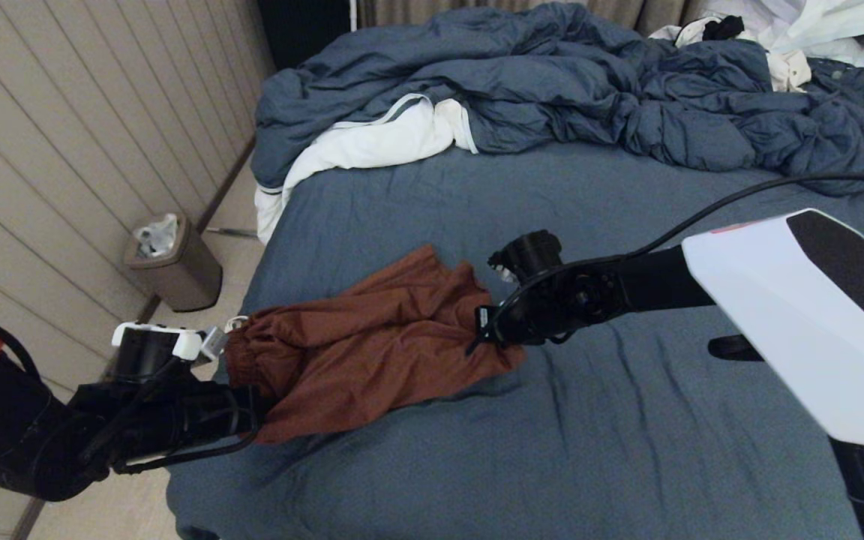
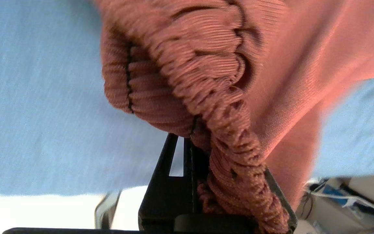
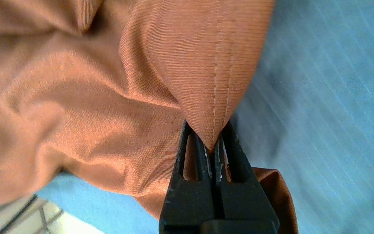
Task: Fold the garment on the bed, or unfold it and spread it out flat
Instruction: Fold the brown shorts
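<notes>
Rust-brown thin-fabric shorts (image 1: pixel 372 345) bunched near left edge of slate-blue-sheeted bed (image 1: pixel 627 450). Left gripper (image 1: pixel 241 367) fingers pinch gathered waistband; right gripper (image 1: pixel 488 330) fingers pressed together on stitched leg hem.

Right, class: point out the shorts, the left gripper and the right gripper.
shorts (image 1: pixel 372 337), head view, middle of the rust-brown fabric.
left gripper (image 2: pixel 203 152), left wrist view, shut on the elastic waistband.
right gripper (image 3: pixel 211 148), right wrist view, fingertips pinching the stitched hem.
</notes>
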Available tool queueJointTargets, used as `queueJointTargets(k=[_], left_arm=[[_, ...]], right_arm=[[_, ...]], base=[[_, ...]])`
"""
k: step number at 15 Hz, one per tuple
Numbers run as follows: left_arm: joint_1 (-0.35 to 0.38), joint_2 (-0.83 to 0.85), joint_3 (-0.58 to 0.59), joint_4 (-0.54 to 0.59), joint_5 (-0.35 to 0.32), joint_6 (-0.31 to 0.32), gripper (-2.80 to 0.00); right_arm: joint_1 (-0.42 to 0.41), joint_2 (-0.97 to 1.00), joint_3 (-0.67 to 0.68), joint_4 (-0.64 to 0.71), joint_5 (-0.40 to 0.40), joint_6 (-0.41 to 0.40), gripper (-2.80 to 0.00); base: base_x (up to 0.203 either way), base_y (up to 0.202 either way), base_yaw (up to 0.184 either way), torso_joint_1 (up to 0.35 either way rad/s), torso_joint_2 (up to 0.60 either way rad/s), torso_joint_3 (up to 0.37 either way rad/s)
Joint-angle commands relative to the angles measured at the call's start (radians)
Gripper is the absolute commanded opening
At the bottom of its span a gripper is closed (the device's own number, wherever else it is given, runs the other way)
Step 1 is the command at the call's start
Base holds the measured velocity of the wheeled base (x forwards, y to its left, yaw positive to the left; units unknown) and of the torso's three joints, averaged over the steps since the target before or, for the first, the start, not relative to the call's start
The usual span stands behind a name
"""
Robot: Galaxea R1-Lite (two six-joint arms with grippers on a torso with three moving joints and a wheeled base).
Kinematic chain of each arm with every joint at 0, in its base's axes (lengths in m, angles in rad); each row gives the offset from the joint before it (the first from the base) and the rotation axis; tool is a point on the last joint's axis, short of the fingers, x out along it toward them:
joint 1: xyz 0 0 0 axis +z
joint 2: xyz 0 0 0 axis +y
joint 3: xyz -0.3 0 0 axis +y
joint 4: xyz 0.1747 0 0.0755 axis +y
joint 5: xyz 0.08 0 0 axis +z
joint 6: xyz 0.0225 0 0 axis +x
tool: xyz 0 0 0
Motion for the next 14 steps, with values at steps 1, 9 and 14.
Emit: queueJointTargets(k=[1,9,14], left_arm=[[0.001,-0.023,0.099,-0.031,0.0,0.016,-2.8],[0.002,0.016,0.356,-0.304,-0.001,0.099,-2.8],[-0.003,0.022,0.385,-0.306,-0.004,0.1,0.0]], right_arm=[[-0.015,-0.049,0.056,0.0,0.007,-0.012,-2.8],[-0.031,-0.153,0.293,-0.021,0.043,-0.06,-2.8],[-0.028,-0.17,0.407,-0.109,0.046,-0.062,-2.8]], base=[[0.0,0.0,0.0,0.0,0.0,0.0],[0.0,0.0,0.0,0.0,0.0,0.0],[0.0,0.0,0.0,0.0,0.0,0.0]])
